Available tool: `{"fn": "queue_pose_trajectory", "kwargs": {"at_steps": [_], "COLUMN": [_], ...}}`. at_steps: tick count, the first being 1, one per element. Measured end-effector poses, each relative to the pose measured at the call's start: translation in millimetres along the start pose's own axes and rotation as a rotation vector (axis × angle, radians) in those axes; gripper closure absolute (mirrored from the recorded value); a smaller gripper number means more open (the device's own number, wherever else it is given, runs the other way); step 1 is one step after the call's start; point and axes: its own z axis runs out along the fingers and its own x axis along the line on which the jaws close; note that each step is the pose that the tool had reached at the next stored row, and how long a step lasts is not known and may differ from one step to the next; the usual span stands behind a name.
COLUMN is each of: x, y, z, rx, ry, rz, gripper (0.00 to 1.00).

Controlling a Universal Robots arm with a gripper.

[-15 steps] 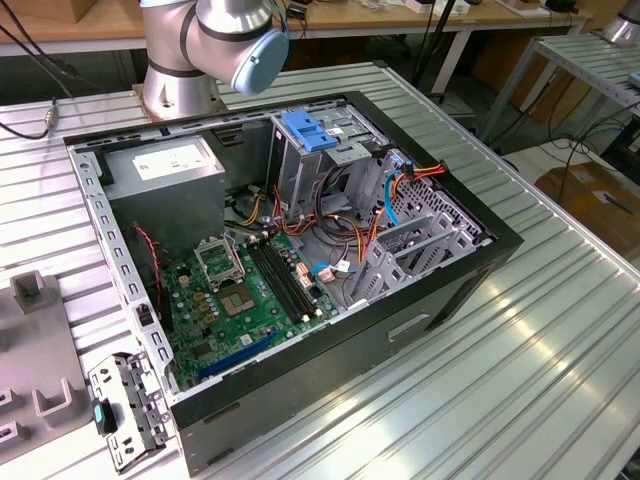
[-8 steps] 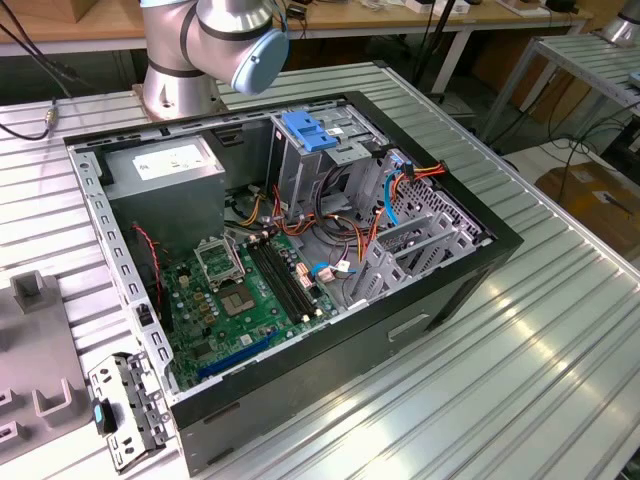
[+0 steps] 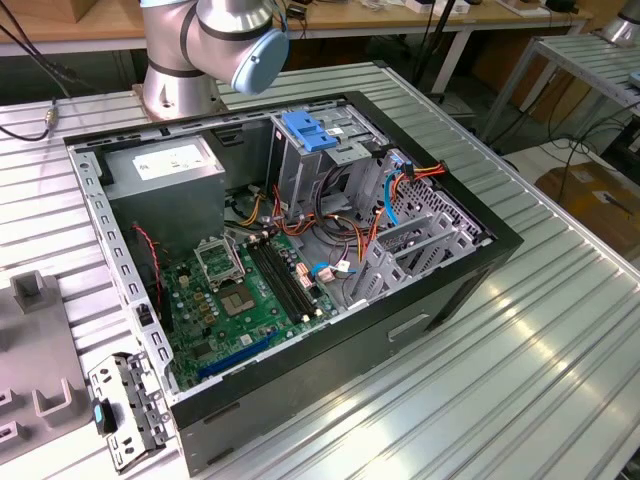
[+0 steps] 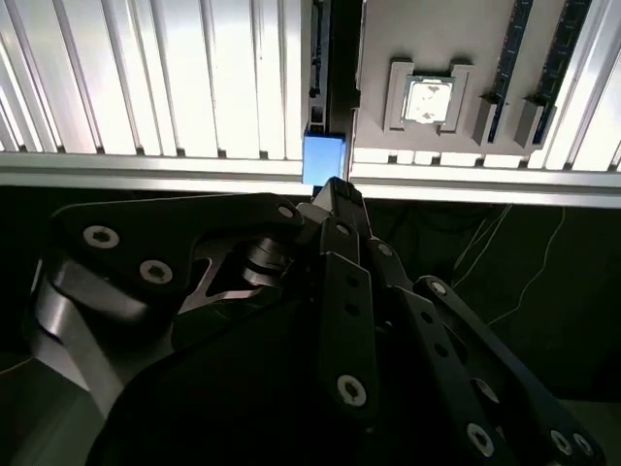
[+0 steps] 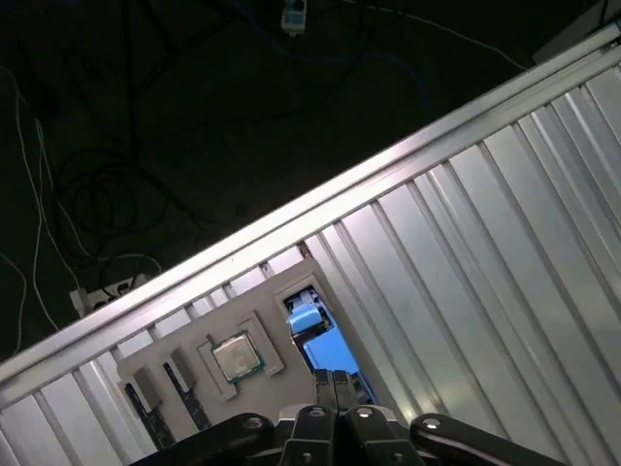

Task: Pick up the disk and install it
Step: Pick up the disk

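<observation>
Second wrist view is showing the gripper (image 4: 335, 191), jaws pressed together and empty, hovering beside the disk (image 4: 323, 157) standing in a holder (image 4: 383, 49) at the edge of the tabletop (image 4: 146, 78), so pickup and installation are seemingly both pending.

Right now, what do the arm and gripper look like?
The arm is silver-grey metal tubing with a round, pale blue joint cap. The gripper is black, built of flat jointed links studded with silver screw heads, and tapers to narrow tips.
</observation>
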Motion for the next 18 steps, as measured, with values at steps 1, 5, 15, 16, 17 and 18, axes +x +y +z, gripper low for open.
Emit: {"fn": "queue_pose_trajectory", "kwargs": {"at_steps": [1,5,15,16,17,18], "x": [0.0,0.2,1.4,1.4,1.4,1.4], "y": [-0.1,0.3,2.5,2.5,2.5,2.5], "z": [0.5,1.4,2.0,2.3,2.6,3.0], "rx": [0.0029,0.0068,0.0161,0.0153,0.0151,0.0154], "ry": [-0.0014,-0.0029,-0.0077,-0.0069,-0.0067,-0.0068], "rz": [-0.009,-0.04,-0.059,-0.108,-0.128,-0.144], "gripper": [0.89,0.89,0.89,0.89,0.89,0.89]}}
